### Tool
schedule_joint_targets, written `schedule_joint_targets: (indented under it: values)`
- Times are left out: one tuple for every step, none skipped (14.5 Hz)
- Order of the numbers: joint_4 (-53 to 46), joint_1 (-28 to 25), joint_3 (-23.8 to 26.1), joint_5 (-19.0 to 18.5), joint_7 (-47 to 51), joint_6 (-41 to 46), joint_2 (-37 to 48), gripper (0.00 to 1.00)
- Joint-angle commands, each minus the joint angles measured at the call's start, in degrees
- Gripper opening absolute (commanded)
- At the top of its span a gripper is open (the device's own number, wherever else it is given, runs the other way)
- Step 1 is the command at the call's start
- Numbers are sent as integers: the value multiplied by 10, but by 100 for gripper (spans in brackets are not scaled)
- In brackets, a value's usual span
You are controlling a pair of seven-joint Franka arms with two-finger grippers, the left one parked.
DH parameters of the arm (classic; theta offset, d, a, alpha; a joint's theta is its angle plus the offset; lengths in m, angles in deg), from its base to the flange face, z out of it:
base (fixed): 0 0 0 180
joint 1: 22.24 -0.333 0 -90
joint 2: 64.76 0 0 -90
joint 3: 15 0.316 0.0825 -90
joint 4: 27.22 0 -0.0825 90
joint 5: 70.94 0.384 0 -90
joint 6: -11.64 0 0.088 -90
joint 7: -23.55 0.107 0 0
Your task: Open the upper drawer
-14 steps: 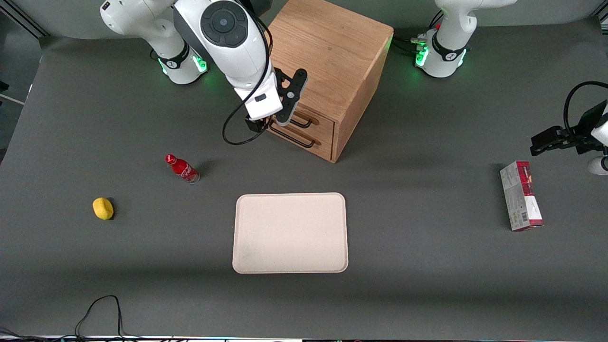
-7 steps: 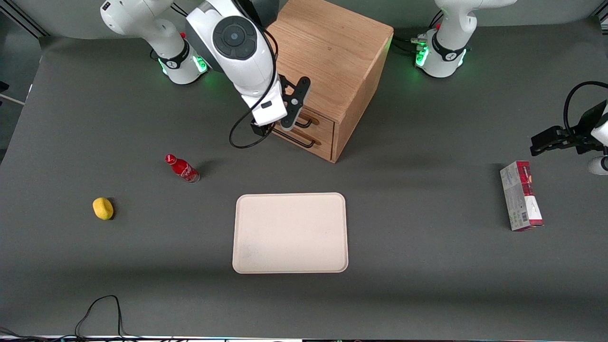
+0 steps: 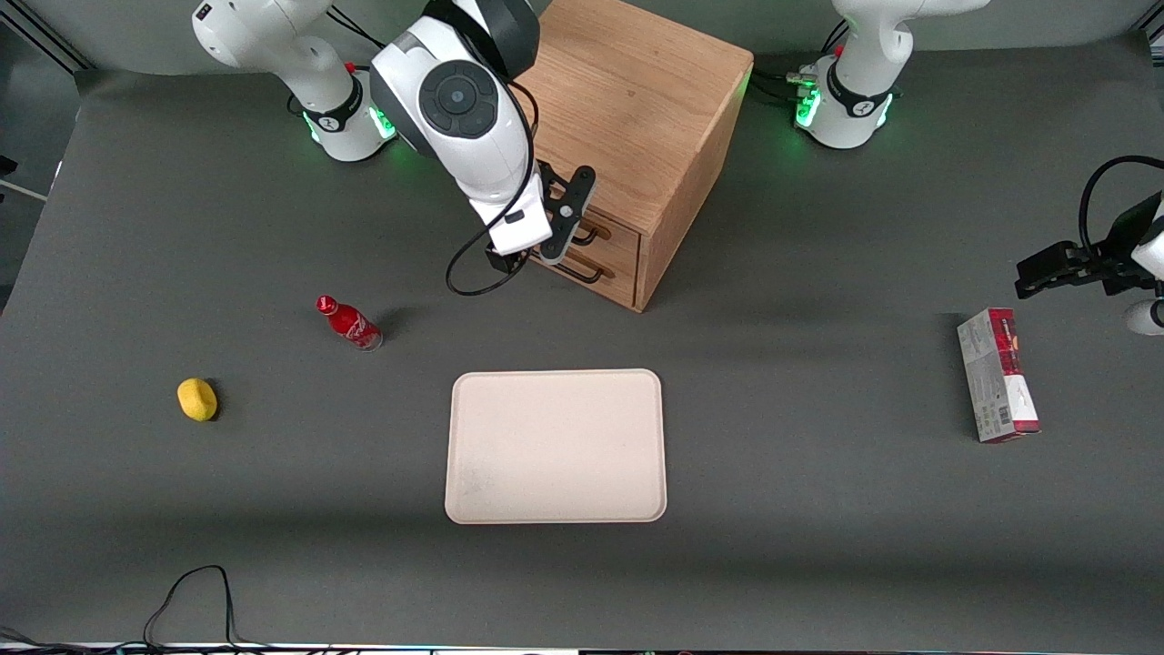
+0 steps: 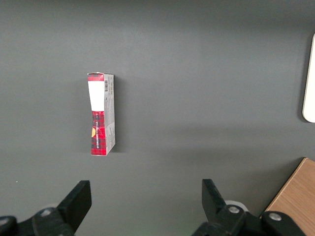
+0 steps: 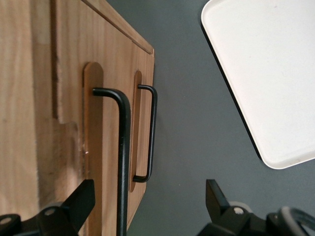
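Observation:
The wooden cabinet (image 3: 637, 100) stands at the back of the table, with two drawers in its front. The upper drawer (image 3: 620, 236) sits flush with the front, and its black bar handle (image 5: 123, 147) is partly covered by the arm in the front view. The bottom drawer's matching handle (image 3: 582, 271) lies just below it. My gripper (image 5: 147, 196) is open right in front of the upper drawer. The upper handle's bar runs between the fingers (image 5: 81, 199) without touching either one. In the front view the gripper (image 3: 548, 241) hangs against the drawer fronts.
A beige tray (image 3: 556, 446) lies nearer the front camera than the cabinet. A red bottle (image 3: 349, 323) and a yellow lump (image 3: 197, 399) lie toward the working arm's end. A red and grey box (image 3: 997, 375) lies toward the parked arm's end.
The arm has swung lower and closer to the cabinet front, bringing the gripper down onto the level of the drawer handles. The drawers have not moved.

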Motion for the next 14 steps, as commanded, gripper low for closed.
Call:
schedule_joint_targets:
  values:
    - [28, -6, -6, 5, 12, -26, 11, 100]
    - [33, -6, -5, 5, 12, -31, 10, 100]
    - [38, -6, -6, 5, 11, -35, 10, 100]
    - [40, -6, -6, 4, 11, -36, 10, 100]
    - [42, -6, -6, 4, 10, -38, 10, 100]
    - [43, -6, -6, 4, 10, -44, 9, 100]
    - [44, -6, -6, 4, 10, -46, 8, 100]
    - [43, -5, -7, 3, 10, -47, 6, 100]
    - [44, -4, -7, 3, 10, -50, 4, 100]
    - [44, -4, -8, 3, 10, -54, 3, 100]
    - [44, -3, -8, 3, 10, -55, 1, 100]
    - [44, -3, -8, 3, 10, -57, 0, 100]
    - [46, -2, -8, 3, 10, -58, 0, 100]
    - [52, -1, -8, 2, 9, -65, -1, 100]
